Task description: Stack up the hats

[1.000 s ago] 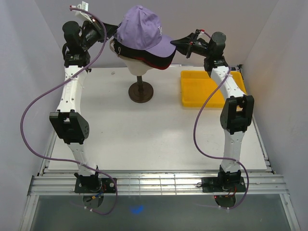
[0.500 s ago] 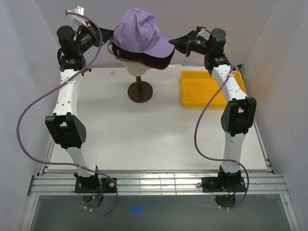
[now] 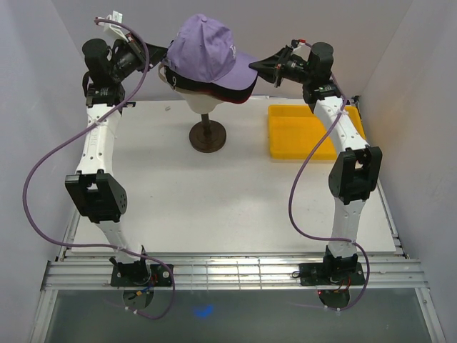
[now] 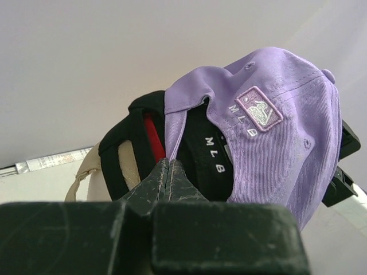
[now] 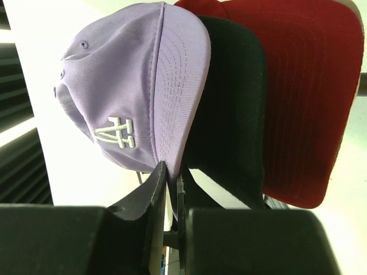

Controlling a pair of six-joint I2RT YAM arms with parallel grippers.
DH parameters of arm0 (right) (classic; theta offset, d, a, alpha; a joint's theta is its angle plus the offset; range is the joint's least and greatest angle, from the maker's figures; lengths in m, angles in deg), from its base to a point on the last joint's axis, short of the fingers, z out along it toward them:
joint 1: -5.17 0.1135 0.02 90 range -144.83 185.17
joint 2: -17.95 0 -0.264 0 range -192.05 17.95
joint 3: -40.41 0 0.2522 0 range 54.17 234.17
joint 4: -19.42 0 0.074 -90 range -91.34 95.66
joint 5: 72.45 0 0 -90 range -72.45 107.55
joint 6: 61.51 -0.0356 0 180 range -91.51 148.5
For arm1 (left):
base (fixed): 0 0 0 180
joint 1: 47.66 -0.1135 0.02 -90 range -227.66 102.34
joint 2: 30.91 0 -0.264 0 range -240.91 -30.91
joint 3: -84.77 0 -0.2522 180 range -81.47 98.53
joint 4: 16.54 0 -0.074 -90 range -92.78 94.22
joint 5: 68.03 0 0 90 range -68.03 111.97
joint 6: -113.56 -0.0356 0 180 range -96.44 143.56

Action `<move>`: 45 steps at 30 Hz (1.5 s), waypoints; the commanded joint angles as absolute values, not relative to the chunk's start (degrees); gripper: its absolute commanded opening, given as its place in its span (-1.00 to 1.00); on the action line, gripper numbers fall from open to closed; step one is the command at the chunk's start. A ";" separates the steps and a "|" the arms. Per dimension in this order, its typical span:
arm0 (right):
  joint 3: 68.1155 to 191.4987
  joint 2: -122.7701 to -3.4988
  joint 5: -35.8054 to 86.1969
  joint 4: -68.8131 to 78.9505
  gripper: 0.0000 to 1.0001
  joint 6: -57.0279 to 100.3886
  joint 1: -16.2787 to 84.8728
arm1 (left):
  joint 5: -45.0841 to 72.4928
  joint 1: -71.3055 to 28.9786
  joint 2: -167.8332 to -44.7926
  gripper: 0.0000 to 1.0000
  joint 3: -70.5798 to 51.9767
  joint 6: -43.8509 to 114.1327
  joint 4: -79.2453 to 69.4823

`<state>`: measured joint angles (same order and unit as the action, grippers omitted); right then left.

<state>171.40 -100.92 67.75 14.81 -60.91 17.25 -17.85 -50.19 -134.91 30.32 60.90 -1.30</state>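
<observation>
Top external view: lavender cap point(image 3: 207, 46) crowning the stacked hats point(image 3: 230, 91) on the mannequin head point(image 3: 202, 101), near the table's point(image 3: 214, 200) far edge. Left gripper point(image 3: 158, 53) is pinched on its rear hem and right gripper point(image 3: 257, 66) on its brim tip. The cap is probably light, with a soft crown and a stiffer brim that gives the surer hold.

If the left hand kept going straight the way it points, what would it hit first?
The lavender cap: the left hand has its shut tips at the cap's back edge and seems to pinch it. Pushing on would likely press into the black cap just behind, though depth is hard to judge.
</observation>
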 commanded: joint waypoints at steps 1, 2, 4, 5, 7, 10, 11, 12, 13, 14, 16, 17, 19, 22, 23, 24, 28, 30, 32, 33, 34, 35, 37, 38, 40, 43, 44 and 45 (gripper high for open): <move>170.28 -101.41 63.79 6.54 -0.84 -55.09 16.42 | -17.59 -52.41 -138.57 -1.00 33.31 60.21 9.70; 170.10 -101.41 63.70 7.07 -0.84 -55.18 16.42 | -17.59 -52.50 -139.09 -1.00 33.58 60.56 9.79; 170.62 -101.67 63.08 6.98 -0.84 -55.00 16.42 | -17.32 -52.50 -140.68 -1.00 34.63 60.56 10.67; 170.89 -102.37 63.00 6.81 -0.84 -55.00 16.42 | -17.06 -52.50 -141.20 -1.00 34.98 60.74 10.84; 172.46 -103.16 62.82 5.93 -0.84 -54.74 16.42 | -17.06 -52.50 -142.78 -1.00 35.69 60.65 11.02; 173.35 -104.13 62.12 4.19 -0.84 -53.68 16.42 | -16.80 -52.50 -144.28 -1.00 36.39 60.56 10.93; 173.44 -104.39 61.77 4.26 -0.84 -53.42 16.42 | -16.53 -52.50 -144.72 -1.00 36.74 60.56 11.02; 173.53 -104.57 61.68 4.26 -0.84 -53.16 16.51 | -16.44 -52.50 -145.16 -1.00 37.00 60.56 11.20; 173.53 -104.66 61.59 3.91 -0.84 -52.89 16.51 | -16.27 -52.50 -145.51 -1.00 37.53 60.48 11.28; 173.44 -104.84 61.50 3.91 -0.84 -52.54 16.51 | -16.18 -52.50 -146.30 -1.00 37.71 60.39 11.37; 173.44 -104.75 61.41 2.86 -0.84 -50.97 16.51 | -16.00 -52.41 -146.92 -1.00 37.97 60.21 11.55; 173.44 -104.57 60.98 1.98 -0.84 -50.09 16.60 | -16.00 -52.32 -147.62 -1.00 37.97 60.12 11.64; 173.09 -104.66 60.80 0.57 -0.84 -48.15 16.51 | -15.92 -51.97 -148.15 -1.00 37.88 59.86 11.81; 172.39 -104.57 60.27 -0.57 -0.84 -46.39 16.60 | -15.13 -51.44 -148.85 -1.00 37.88 59.25 12.25; 172.47 -104.66 59.83 -1.71 -0.84 -45.95 16.60 | -14.95 -51.36 -149.03 -1.00 38.15 58.81 12.43; 172.47 -104.66 59.57 -2.07 -0.84 -45.43 16.42 | -14.77 -51.35 -149.38 -1.00 38.24 58.72 12.86; 173.00 -104.75 58.51 -5.49 -0.84 -42.18 16.60 | -14.16 -51.35 -150.17 -1.00 38.67 58.02 13.74; 171.78 -104.31 58.07 -5.85 -0.84 -41.82 16.60 | -13.90 -51.27 -150.35 -1.00 38.76 57.66 14.10; 171.51 -103.70 57.46 -6.72 -0.84 -41.20 16.42 | -13.63 -51.35 -150.53 -1.00 39.11 57.40 14.53; 171.51 -103.69 57.37 -6.82 -0.84 -41.12 16.42 | -13.72 -51.35 -150.61 -1.00 39.20 57.40 14.71; 171.77 -103.52 57.28 -6.99 -0.84 -40.94 16.33 | -13.72 -51.35 -150.53 -1.00 39.29 57.23 14.71; 172.29 -103.52 56.85 -7.60 -0.83 -40.59 16.33 | -13.54 -51.35 -150.35 -1.00 39.38 56.96 14.89; 173.87 -103.52 56.40 -9.10 -0.75 -40.06 16.33 | -13.46 -51.35 -150.09 -1.00 39.64 56.43 15.15; 174.05 -103.52 56.23 -9.36 -0.68 -39.97 16.33 | -13.45 -51.44 -149.83 -1.00 39.82 56.26 15.24; 174.32 -103.00 56.23 -9.63 -0.60 -40.06 16.16 | -13.72 -51.62 -149.65 -1.00 39.99 55.91 15.15; 174.67 -102.29 56.05 -10.33 -0.46 -39.80 16.07 | -15.03 -52.06 -149.21 -1.00 40.17 56.52 14.01; 174.58 -102.03 55.96 -10.51 -0.42 -39.62 16.07 | -15.21 -52.23 -148.86 -1.00 40.26 56.69 13.57; 174.41 -101.76 55.96 -10.59 -0.40 -39.27 16.07 | -15.91 -52.49 -148.68 -1.00 40.26 56.87 13.31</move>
<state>175.36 -101.12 61.45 -1.08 -45.52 17.97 -17.96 -50.12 -145.25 42.47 60.47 2.63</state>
